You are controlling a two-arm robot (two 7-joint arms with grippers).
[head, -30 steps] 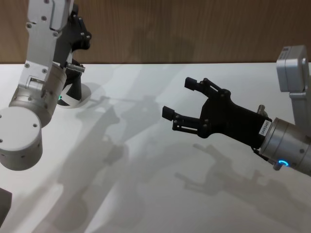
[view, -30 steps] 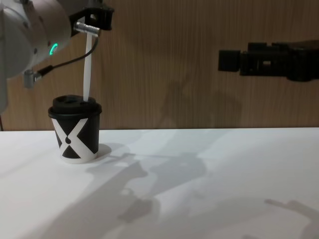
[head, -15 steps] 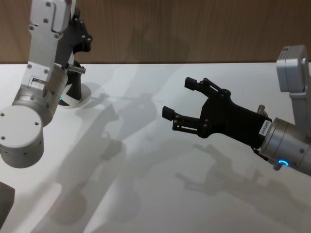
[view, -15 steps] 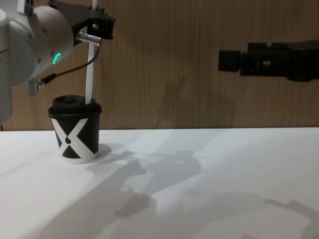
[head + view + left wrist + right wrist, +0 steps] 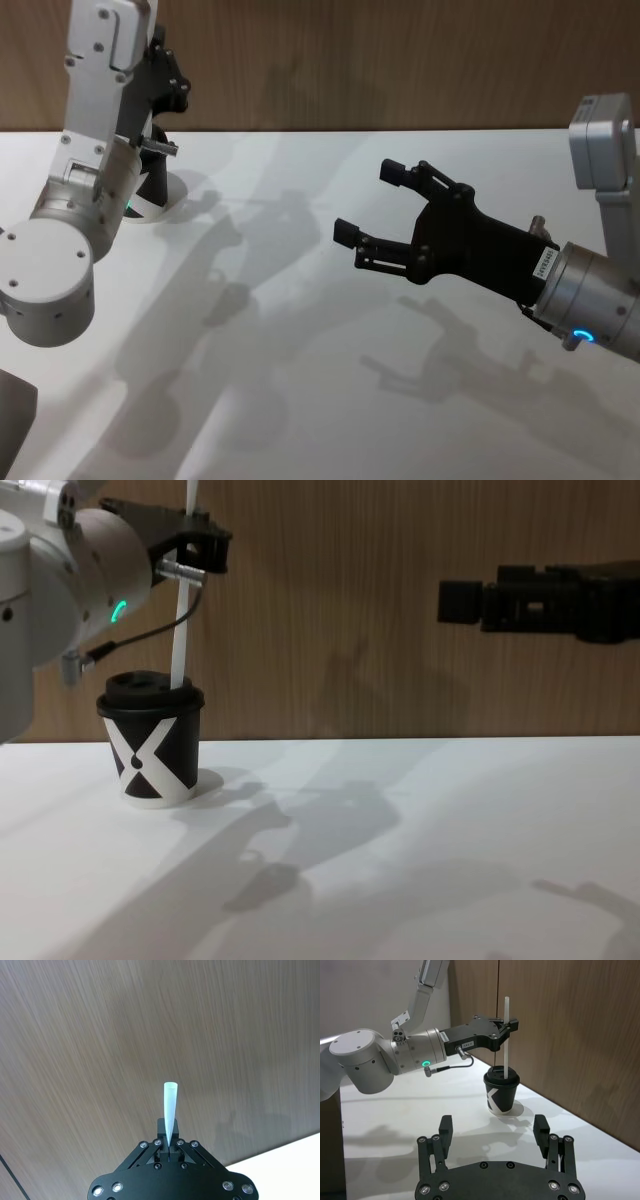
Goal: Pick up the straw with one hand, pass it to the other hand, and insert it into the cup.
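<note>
Left gripper [image 5: 506, 1024], black with silver wrist and green ring, is clamped on the thin white paper-wrapped straw [image 5: 182, 620], whose lower end stands in the lidded black X-marked paper cup [image 5: 151, 742] on the white table [image 5: 420, 850]. All-black right gripper [image 5: 365, 212] hovers well apart, fingers spread, empty. Wooden wall [image 5: 330, 610] behind.

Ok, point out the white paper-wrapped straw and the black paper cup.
White paper-wrapped straw [image 5: 506, 1040], right wrist view, mid shaft above the lid.
Black paper cup with white X [image 5: 152, 760], chest view, side wall.
</note>
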